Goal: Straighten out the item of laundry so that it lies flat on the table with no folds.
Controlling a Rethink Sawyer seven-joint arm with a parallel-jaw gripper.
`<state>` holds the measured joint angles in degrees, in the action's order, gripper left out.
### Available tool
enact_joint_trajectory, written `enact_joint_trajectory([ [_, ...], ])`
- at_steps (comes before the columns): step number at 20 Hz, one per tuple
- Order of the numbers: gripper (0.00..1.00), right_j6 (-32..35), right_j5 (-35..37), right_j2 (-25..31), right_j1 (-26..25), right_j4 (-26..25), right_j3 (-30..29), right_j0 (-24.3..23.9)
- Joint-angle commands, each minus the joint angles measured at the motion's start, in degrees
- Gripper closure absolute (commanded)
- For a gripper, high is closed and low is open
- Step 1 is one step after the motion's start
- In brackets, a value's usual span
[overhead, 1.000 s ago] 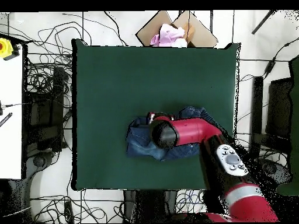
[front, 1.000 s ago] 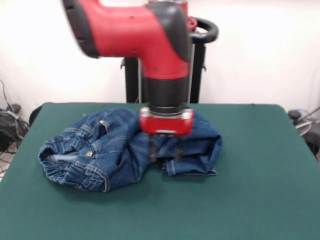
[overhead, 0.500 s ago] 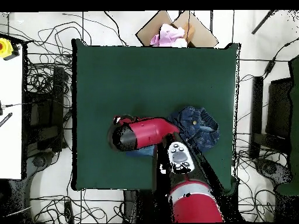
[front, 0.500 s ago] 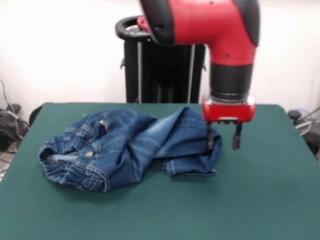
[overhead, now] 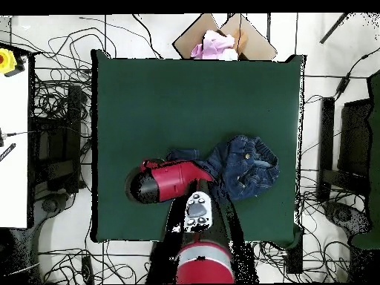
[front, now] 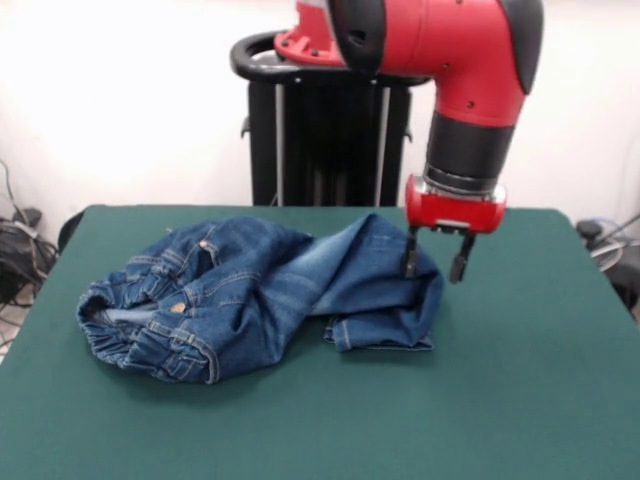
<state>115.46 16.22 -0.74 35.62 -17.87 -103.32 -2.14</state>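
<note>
The item of laundry (front: 250, 290), a small pair of blue denim jeans, lies crumpled on the table (front: 520, 400). Its elastic waistband is bunched at the left and a leg is folded over at the right. My gripper (front: 433, 268) hangs open just above the folded leg's right edge, tilted a little, holding nothing. One of its fingers (front: 410, 262) is over the denim and the other is over the green surface. In the overhead view the red arm (overhead: 167, 182) hides the gripper and part of the jeans (overhead: 245, 167), which lie in the table's (overhead: 185, 89) lower right area.
A cardboard box with pink cloth (overhead: 219, 43) sits beyond the table's top edge in the overhead view. Cables cover the floor around the table. A black stand (front: 320, 130) rises behind the far edge in the front view.
My arm swung from over the middle of the jeans to their right edge in the front view, then rose slightly and tilted. The jeans kept their shape.
</note>
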Motion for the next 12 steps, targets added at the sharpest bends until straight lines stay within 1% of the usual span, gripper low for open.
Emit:
enact_joint_trajectory([
  [1,0.00,19.40,1.02,-11.80,-7.33,3.97,-1.18,8.76],
  [2,0.00,19.62,-0.22,-12.11,-8.11,4.54,-1.72,9.70],
  [4,0.00,18.83,-3.35,-10.85,-10.46,6.03,-2.53,10.10],
  [8,0.00,18.97,-11.93,-5.53,-14.92,9.72,-4.73,9.66],
  [12,0.00,18.00,-15.97,-0.46,-16.60,13.29,-5.36,9.42],
])
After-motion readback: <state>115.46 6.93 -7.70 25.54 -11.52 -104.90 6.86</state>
